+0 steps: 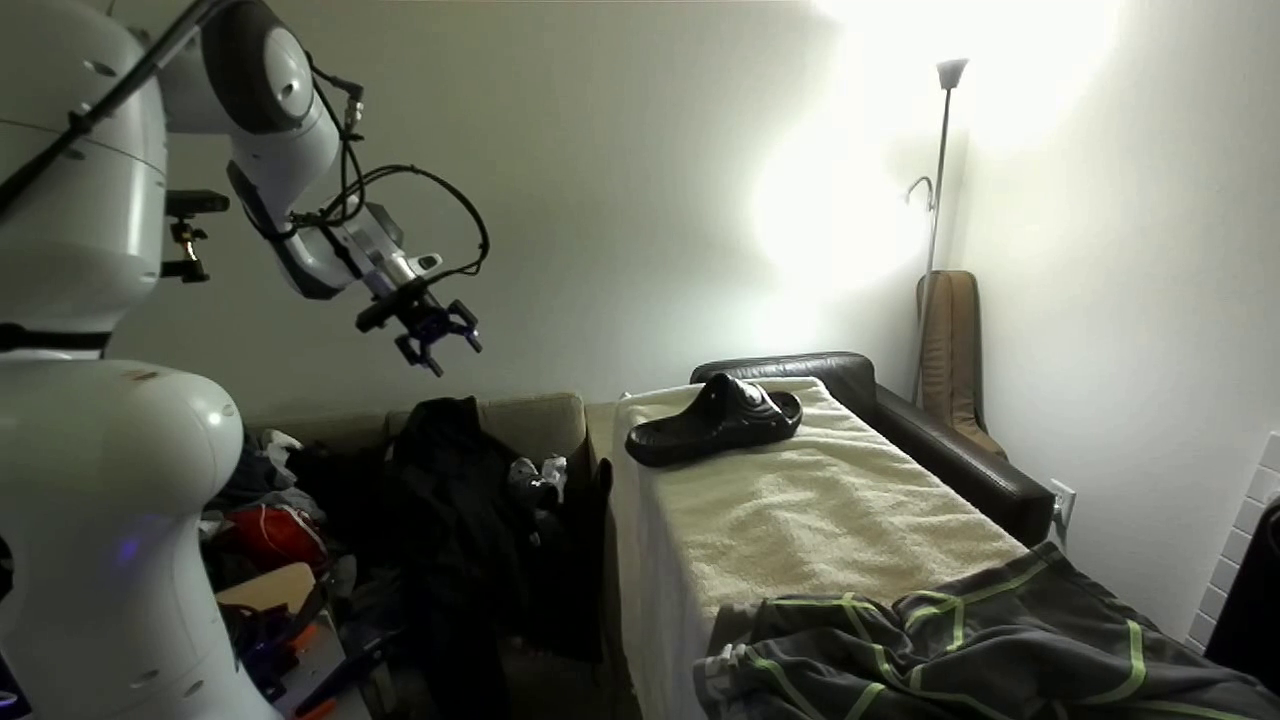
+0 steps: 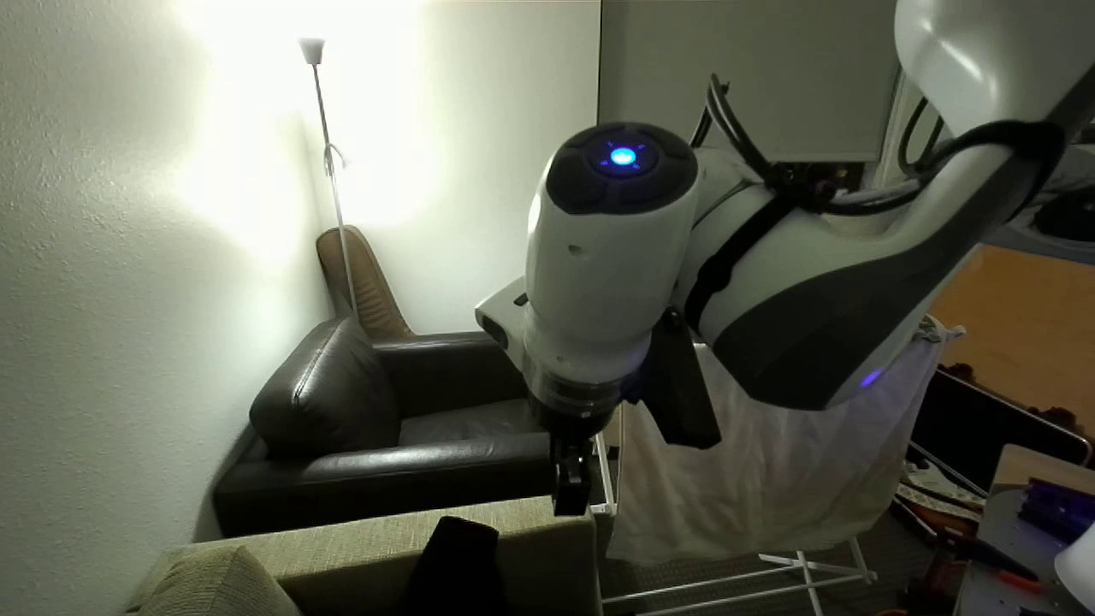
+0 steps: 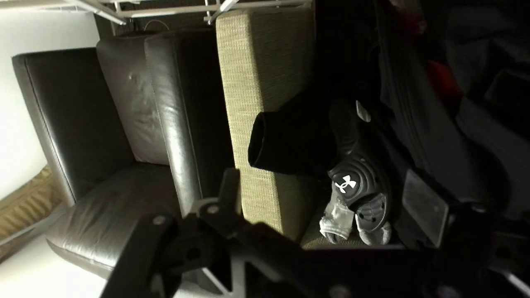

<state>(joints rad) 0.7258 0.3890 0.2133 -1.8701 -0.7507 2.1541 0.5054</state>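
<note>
Gripper: jaws wide apart above the couch.
Couch: sandal among dark clothes.
Towel: another black sandal resting on top.

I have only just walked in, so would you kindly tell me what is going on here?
A robot arm has its gripper open and empty in mid-air, over a sofa strewn with dark clothes. In the wrist view, a black slide with a white logo lies below, showing between the fingers. Another black slide rests on a cream towel, and a dark garment with green lines lies across the towel's end.
</note>
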